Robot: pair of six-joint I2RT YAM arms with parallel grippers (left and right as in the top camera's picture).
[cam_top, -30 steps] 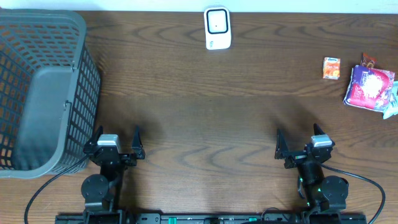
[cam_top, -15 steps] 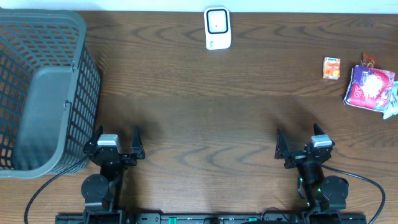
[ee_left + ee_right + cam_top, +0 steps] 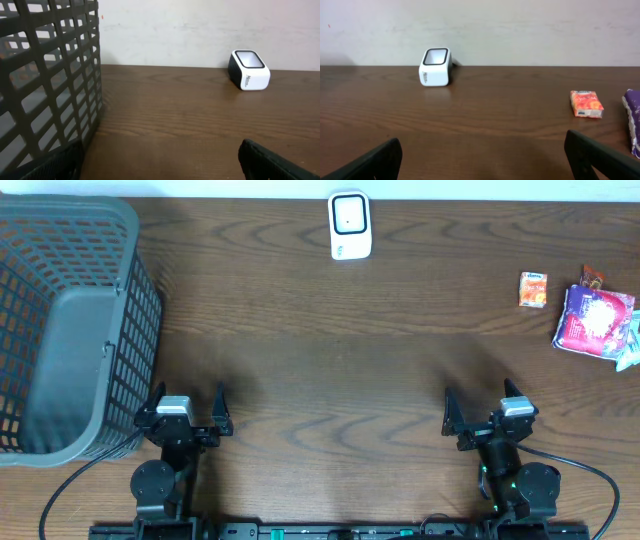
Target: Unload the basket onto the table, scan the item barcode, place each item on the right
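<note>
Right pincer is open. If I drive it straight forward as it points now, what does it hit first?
Nothing, it seems: the right pincer faces bare table up to the back wall, passing between the white scanner and the orange packet.

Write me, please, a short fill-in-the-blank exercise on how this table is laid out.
The scanner has a mainly ____ casing.
The grey basket sits on the robot's ____ side.
The orange packet lies on the robot's ____ side.
The left gripper and the right gripper both stand ____ and empty.
Missing words: white, left, right, open.
</note>
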